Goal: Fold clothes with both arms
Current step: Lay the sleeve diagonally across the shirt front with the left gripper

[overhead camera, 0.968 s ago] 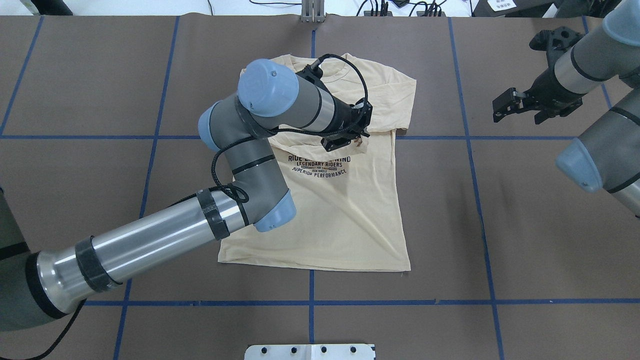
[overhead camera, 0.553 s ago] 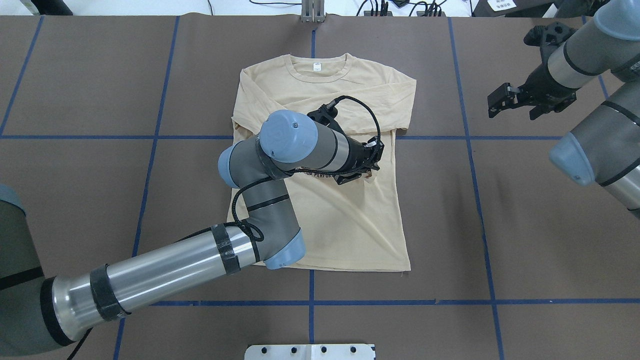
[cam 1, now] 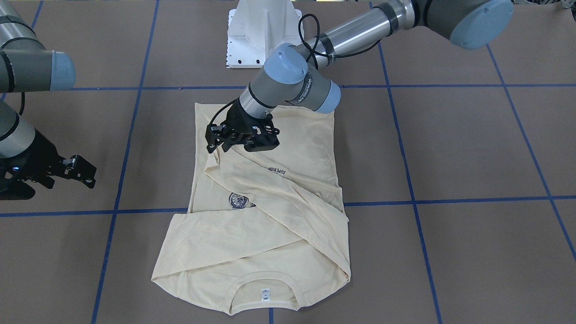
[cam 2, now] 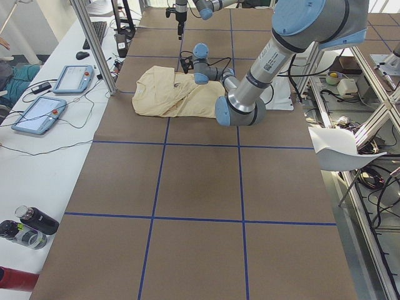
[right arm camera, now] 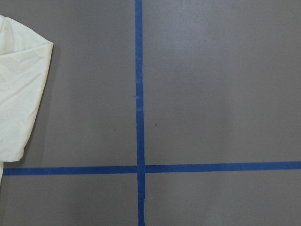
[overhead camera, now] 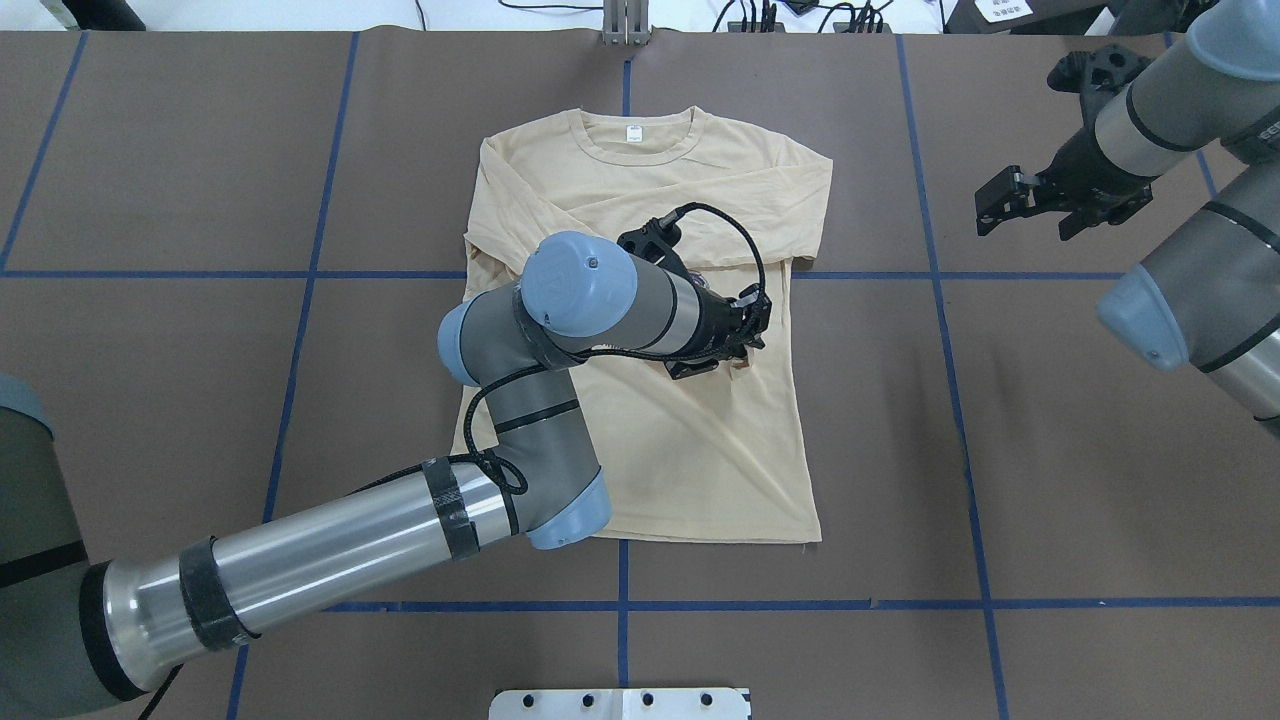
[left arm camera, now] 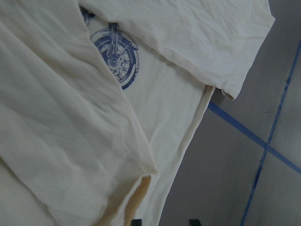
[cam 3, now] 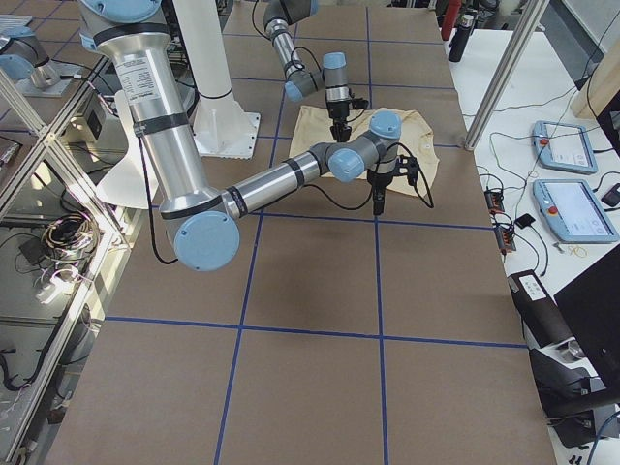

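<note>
left claw (cam 1: 239, 144) over t-shirt (cam 1: 252, 234) (right claw (cam 1: 84, 172) aside)

Overhead looking down from 6 o'clock, front-facing from 12, side views from 9 and 3, wrist cameras close, all sharing T-shirt (overhead camera: 720, 460).

Cream T-shirt (overhead camera: 700, 460) on brown table (overhead camera: 1050, 450)

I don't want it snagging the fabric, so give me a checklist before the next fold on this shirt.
1. Left claw open, pinching no fabric: ok.
2. Long sleeve lying across the shirt front: ok.
3. Right claw open, off the shirt: ok.
4. Hem flat: cannot tell, the left arm hides part.
5. Collar flat, label showing: ok.
</note>
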Action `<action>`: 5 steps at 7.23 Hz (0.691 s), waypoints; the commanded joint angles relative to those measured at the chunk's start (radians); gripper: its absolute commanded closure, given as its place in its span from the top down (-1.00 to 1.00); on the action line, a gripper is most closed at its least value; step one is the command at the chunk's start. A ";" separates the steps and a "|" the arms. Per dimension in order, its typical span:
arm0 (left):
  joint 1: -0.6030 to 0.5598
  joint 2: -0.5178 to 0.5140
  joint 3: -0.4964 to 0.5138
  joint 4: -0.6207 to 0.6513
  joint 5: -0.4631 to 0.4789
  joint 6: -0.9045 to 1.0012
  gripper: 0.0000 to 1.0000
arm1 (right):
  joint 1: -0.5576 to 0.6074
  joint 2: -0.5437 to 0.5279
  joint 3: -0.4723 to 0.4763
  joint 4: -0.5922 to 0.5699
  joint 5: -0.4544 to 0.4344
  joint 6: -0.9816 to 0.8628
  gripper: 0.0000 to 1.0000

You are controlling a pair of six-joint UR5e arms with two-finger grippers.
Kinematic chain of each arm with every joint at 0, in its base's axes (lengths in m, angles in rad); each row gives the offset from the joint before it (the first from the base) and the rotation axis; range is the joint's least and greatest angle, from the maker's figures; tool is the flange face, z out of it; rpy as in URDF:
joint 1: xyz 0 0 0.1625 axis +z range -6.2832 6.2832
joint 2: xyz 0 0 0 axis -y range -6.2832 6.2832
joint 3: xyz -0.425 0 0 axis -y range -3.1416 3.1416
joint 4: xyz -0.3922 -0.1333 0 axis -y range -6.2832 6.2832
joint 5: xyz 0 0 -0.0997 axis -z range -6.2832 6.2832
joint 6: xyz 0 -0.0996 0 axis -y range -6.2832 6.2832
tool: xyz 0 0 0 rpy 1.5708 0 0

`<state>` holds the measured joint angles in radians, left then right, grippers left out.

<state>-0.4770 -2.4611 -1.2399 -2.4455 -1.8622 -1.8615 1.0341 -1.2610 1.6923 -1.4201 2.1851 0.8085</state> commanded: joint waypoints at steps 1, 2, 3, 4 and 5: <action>-0.055 0.137 -0.210 0.057 -0.070 0.011 0.99 | -0.002 -0.001 0.007 0.013 0.045 0.014 1.00; -0.098 0.155 -0.270 0.119 -0.115 0.016 0.99 | -0.018 0.000 0.020 0.017 0.045 0.046 1.00; -0.103 0.225 -0.368 0.161 -0.118 0.075 0.99 | -0.060 -0.001 0.056 0.018 0.045 0.088 1.00; -0.110 0.325 -0.469 0.164 -0.118 0.132 0.99 | -0.112 -0.014 0.102 0.076 0.042 0.212 1.00; -0.110 0.393 -0.533 0.158 -0.112 0.162 0.98 | -0.184 -0.029 0.103 0.228 0.027 0.389 1.00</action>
<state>-0.5825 -2.1589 -1.6802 -2.2906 -1.9763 -1.7461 0.9262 -1.2744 1.7754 -1.3257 2.2245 1.0190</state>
